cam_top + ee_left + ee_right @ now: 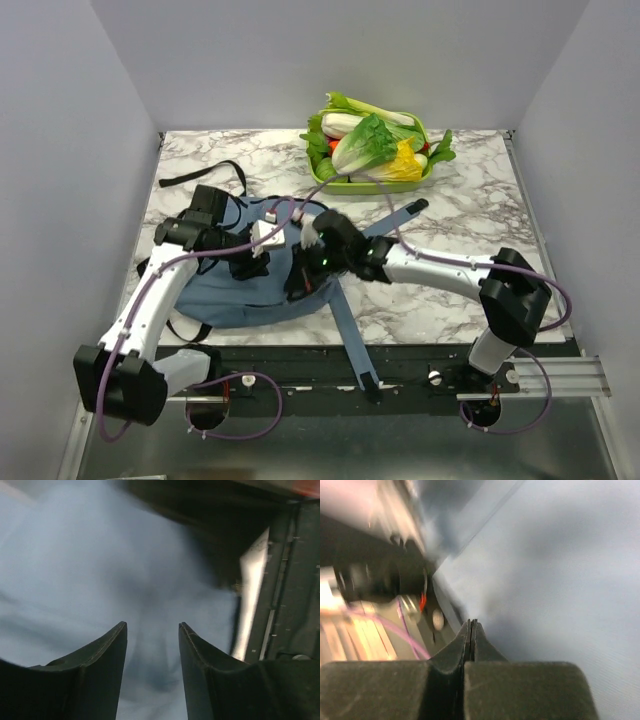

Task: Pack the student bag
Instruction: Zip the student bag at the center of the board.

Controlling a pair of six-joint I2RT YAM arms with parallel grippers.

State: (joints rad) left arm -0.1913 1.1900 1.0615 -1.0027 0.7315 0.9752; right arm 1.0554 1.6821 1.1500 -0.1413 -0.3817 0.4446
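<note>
The grey-blue student bag (225,295) lies flat on the marble table at the front left. One long blue strap trails toward the near edge. My left gripper (250,262) hovers low over the bag's middle. In the left wrist view it (152,625) is open, with blurred blue fabric (75,570) close below it. My right gripper (303,280) is at the bag's right side. In the right wrist view its jaws (471,621) are pressed together against the bag's fabric (560,570), with nothing visible between them. No books or other items to pack are in view.
A green basket (428,168) of leafy vegetables stands at the back centre-right. A black-ended strap (200,177) lies at the back left of the bag. Another blue strap (400,215) reaches toward the basket. White walls close in on both sides.
</note>
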